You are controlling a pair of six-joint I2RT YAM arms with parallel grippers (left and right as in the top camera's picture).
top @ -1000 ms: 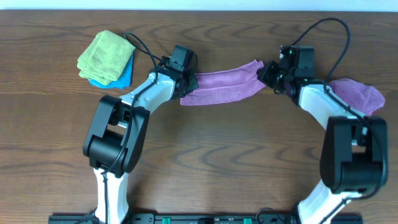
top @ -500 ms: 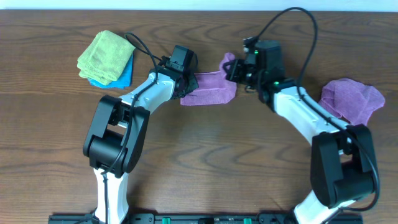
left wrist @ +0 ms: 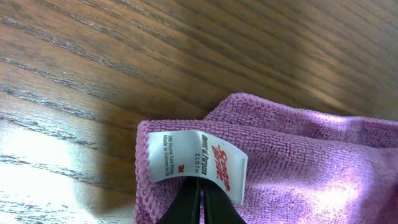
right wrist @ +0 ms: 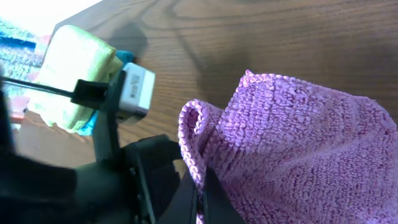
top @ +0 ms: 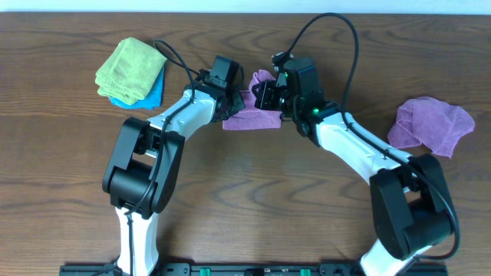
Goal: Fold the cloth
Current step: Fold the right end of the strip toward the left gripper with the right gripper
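Observation:
The purple cloth point(top: 253, 117) lies folded over at the table's middle back. My left gripper point(top: 232, 103) is shut on its left corner, pinning it by the white tag point(left wrist: 196, 160). My right gripper point(top: 261, 90) is shut on the opposite end of the cloth point(right wrist: 298, 149) and holds that end lifted over the left end, close to the left gripper. The cloth point(left wrist: 311, 162) fills the lower right of the left wrist view.
A lime-green cloth point(top: 130, 69) lies folded on a blue cloth point(top: 153, 93) at the back left; it shows in the right wrist view point(right wrist: 71, 68). A second purple cloth point(top: 430, 126) lies crumpled at the right.
My right gripper has carried its end of the cloth leftward across the table to the left gripper, doubling the cloth over. The left gripper has stayed put.

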